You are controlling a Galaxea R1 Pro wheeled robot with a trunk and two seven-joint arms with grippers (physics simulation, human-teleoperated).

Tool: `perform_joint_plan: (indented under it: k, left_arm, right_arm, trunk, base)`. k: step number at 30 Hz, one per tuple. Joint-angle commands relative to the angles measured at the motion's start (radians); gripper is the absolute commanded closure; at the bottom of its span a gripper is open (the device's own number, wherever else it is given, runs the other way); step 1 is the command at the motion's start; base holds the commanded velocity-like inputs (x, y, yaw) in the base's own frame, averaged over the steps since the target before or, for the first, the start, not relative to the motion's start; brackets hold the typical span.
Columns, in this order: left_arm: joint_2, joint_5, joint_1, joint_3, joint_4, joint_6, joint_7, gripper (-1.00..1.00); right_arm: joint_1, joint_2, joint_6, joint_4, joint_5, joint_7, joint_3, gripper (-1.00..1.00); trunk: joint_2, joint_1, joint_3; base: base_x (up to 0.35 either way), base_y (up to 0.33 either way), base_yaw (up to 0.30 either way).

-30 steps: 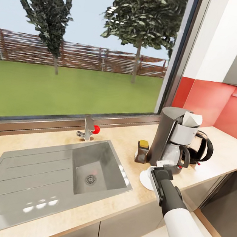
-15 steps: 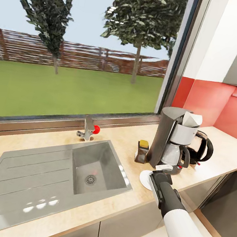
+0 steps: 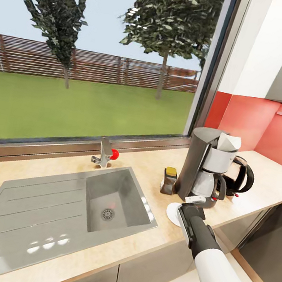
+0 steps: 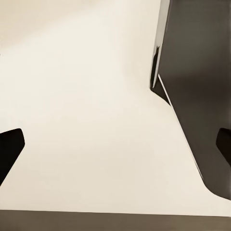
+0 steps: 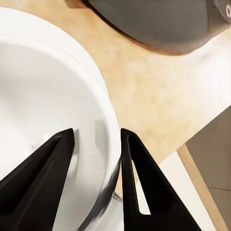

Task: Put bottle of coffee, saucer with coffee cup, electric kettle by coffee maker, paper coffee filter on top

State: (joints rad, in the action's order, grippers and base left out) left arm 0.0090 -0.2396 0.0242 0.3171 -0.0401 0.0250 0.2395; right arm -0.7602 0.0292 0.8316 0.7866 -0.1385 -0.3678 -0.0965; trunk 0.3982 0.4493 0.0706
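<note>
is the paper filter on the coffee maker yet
Yes. The white paper filter sits in the top of the coffee maker.

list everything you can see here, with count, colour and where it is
coffee maker: 1, grey and silver, on the countertop by the red wall
paper coffee filter: 1, white, on top of the coffee maker
bottle of coffee: 1, dark brown with yellow cap, beside the coffee maker, sink side
electric kettle: 1, dark, behind the coffee maker
saucer: 1, white, in front of the coffee maker
sink: 1, grey steel, inset in the countertop
tap: 1, silver with red knob, behind the sink
right pincer: 1, black, astride a white rim
left pincer: 1, black fingertips, wide apart
</note>
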Motion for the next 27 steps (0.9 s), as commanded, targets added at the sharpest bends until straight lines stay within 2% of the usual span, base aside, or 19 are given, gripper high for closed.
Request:
perform_joint_plan:
  k: [1, 20, 27]
  left_arm:
    - [-0.001, -0.01, 0.0, 0.008, -0.003, 0.003, 0.001, -1.0]
    - [-0.001, -0.01, 0.0, 0.008, -0.003, 0.003, 0.001, -1.0]
    - [-0.001, -0.01, 0.0, 0.008, -0.002, 0.003, 0.001, -1.0]
  right_arm:
    - [-0.001, 0.0, 0.007, 0.0, -0.006, 0.003, -0.002, 1.0]
    - [-0.001, 0.0, 0.007, 0.001, -0.006, 0.002, -0.003, 1.0]
    - [-0.001, 0.0, 0.007, 0.001, -0.006, 0.002, -0.003, 1.0]
  trunk:
    - [0.002, 0.001, 0.002]
    - [0.002, 0.001, 0.002]
    - [0.002, 0.001, 0.002]
  base:
    - [0.0, 0.005, 0.0]
    - [0.0, 0.017, 0.0]
    - [0.0, 0.11, 0.0]
